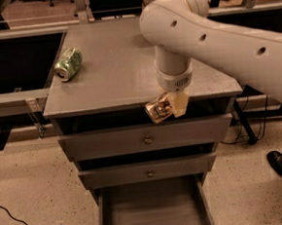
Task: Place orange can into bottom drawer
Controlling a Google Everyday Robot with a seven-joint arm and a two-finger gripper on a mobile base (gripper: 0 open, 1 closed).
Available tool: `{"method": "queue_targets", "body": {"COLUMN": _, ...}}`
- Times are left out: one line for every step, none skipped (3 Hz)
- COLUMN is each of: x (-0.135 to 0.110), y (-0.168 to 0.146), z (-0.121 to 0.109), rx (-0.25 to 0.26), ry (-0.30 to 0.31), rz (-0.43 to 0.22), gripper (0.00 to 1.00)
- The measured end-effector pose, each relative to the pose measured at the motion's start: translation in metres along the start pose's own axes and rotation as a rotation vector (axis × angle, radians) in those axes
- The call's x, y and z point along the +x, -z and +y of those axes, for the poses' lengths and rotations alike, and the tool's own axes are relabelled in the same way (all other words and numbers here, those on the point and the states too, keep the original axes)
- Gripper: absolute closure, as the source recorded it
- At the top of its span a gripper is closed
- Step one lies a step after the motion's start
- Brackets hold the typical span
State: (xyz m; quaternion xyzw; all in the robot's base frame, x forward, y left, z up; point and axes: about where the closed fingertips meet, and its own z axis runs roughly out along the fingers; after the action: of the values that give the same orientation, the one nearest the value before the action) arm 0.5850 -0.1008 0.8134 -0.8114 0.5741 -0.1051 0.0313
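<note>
Pincer [169,107] pinching tilted orange can [157,111] by one end, off counter [113,68] front lip, bottom drawer [151,211] open toward 6 o'clock; risk: can slips out or clips upper drawers [109,145] descending.

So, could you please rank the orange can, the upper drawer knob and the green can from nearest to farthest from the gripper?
1. The orange can: held in the gripper, at the front edge of the table.
2. The upper drawer knob: just below, slightly to the view's left.
3. The green can: far across the tabletop, view's left.
</note>
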Motion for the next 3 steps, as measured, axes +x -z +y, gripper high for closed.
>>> {"method": "queue_targets", "body": {"x": -0.0015, "y": 0.0074, "z": -0.0002, "rx": -0.01, "ry": -0.007, "rz": -0.014, "gripper": 1.0}}
{"method": "queue_targets", "body": {"x": -0.0014, "y": 0.0074, "z": -0.0001, "rx": -0.01, "ry": -0.007, "rz": -0.014, "gripper": 1.0}}
{"method": "queue_targets", "body": {"x": -0.0001, "y": 0.0088, "z": 0.001, "rx": -0.008, "ry": -0.008, "rz": -0.011, "gripper": 1.0}}
